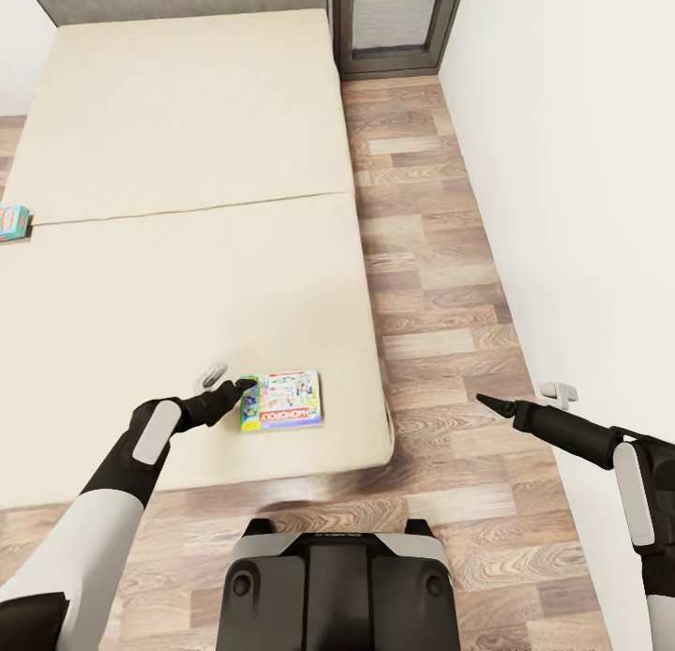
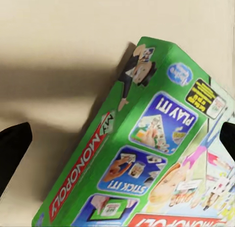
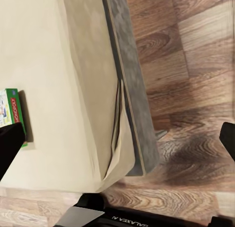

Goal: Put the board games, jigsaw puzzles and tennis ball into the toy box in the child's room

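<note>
Left tool reaches over the bed with fingers spread wide at the green edge of the Monopoly box, lying flat near the mattress corner. A blue game box lies well apart at the bed's far side. Right tool, state unclear, hangs over the wooden floor, arm outstretched.

Monopoly box on bed — near corner (another box far-left).
</note>
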Available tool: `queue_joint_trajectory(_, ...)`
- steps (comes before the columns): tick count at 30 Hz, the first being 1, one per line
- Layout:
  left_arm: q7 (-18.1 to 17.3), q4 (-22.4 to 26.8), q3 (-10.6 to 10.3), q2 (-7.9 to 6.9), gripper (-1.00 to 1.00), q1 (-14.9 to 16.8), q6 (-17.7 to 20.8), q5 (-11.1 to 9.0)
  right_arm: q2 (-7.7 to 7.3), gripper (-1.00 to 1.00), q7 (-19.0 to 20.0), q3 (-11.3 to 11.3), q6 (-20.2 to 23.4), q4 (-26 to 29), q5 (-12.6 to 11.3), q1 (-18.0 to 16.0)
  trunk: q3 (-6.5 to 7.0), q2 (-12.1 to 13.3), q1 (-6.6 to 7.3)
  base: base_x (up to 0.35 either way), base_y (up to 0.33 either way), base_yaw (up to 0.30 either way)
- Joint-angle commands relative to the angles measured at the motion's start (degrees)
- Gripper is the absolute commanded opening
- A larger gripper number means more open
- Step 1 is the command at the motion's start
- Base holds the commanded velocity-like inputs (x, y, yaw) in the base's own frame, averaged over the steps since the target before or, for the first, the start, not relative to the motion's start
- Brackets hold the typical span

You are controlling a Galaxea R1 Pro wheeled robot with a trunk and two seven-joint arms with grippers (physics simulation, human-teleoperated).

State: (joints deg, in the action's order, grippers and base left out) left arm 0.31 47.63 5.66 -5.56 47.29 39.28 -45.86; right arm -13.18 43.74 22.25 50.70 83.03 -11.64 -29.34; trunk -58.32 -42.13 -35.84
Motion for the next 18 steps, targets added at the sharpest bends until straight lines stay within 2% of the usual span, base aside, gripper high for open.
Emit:
queue_joint_trajectory(1, -0.22, -0.25, 0.08, 0.46, 1.0, -0.01, 0.13, -1.69, -0.01, 1.0, 0.21, 0.07, 0.28, 0.03, 0.03, -0.02, -0.04, -0.04, -0.48, 0.0, 0.0, -0.22)
queue_joint_trajectory(18, -0.27, -0.25, 0.2, 0.46, 1.0, -0.01, 0.09, -1.69, -0.01, 1.0, 0.21, 0.07, 0.31, 0.03, 0.03, -0.02, -0.04, -0.04, -0.48, 0.0, 0.0, -0.242)
